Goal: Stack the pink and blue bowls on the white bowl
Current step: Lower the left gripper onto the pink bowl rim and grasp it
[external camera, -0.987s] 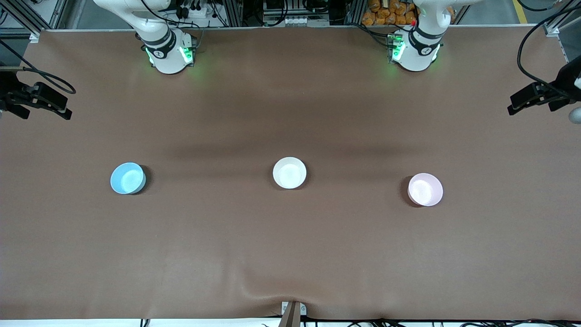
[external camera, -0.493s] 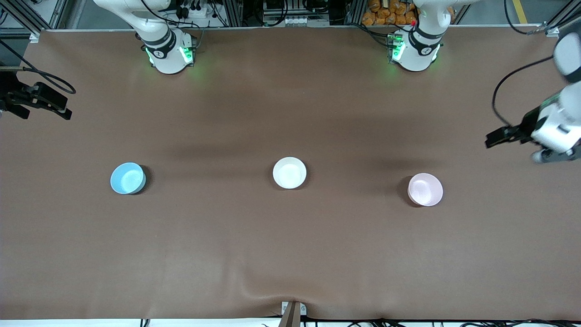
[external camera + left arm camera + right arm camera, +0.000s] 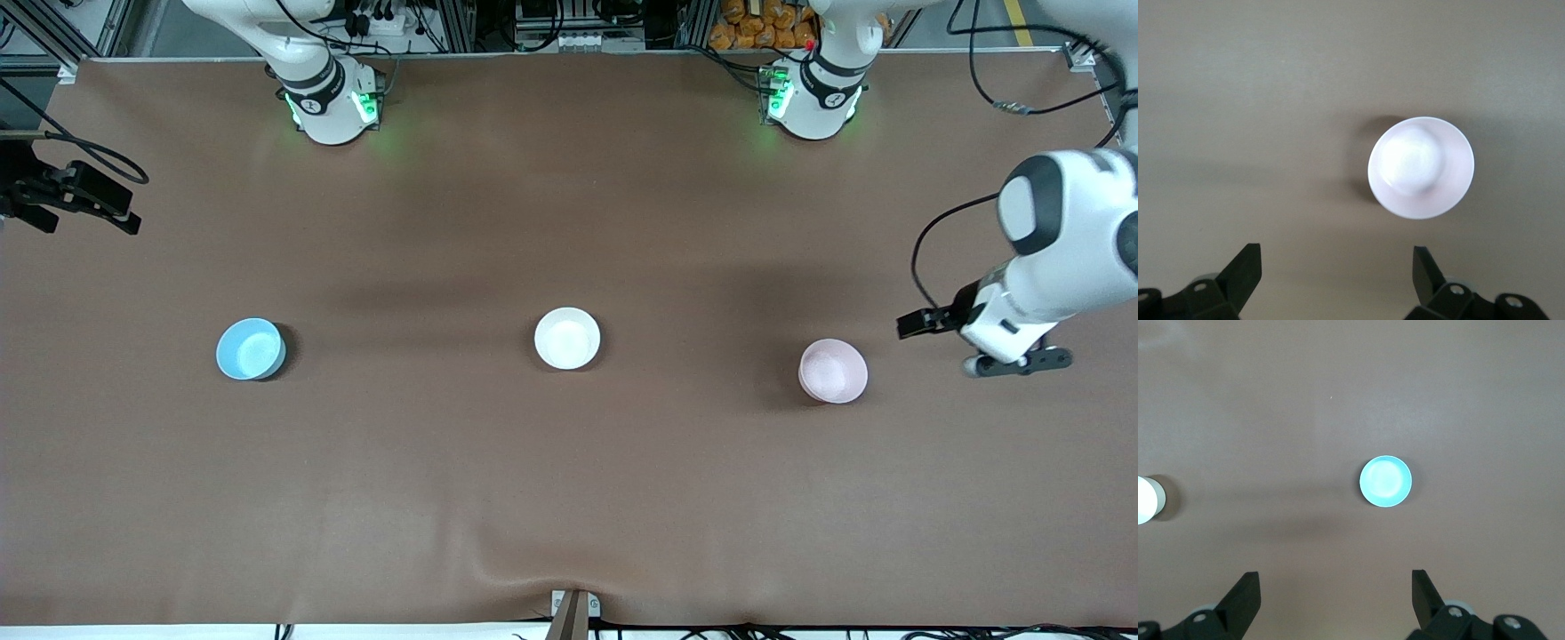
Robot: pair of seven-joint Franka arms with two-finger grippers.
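Note:
Three bowls stand in a row on the brown table. The blue bowl [image 3: 251,348] [image 3: 1385,481] is toward the right arm's end, the white bowl [image 3: 567,338] [image 3: 1143,500] is in the middle, and the pink bowl [image 3: 833,371] [image 3: 1421,167] is toward the left arm's end. All three are upright and apart. My left gripper [image 3: 1016,363] [image 3: 1337,261] hangs open and empty over the table beside the pink bowl, off toward the table's end. My right gripper [image 3: 1335,587] waits open and empty, high above the table, with the blue bowl small below it.
The arm bases [image 3: 329,102] [image 3: 813,98] stand along the table edge farthest from the front camera. The right arm's black wrist part [image 3: 76,191] shows at its end of the table. A small metal bracket [image 3: 573,609] sits at the nearest edge.
The left arm has swung in from the table's end and come down toward the pink bowl. The right arm and all three bowls have not moved.

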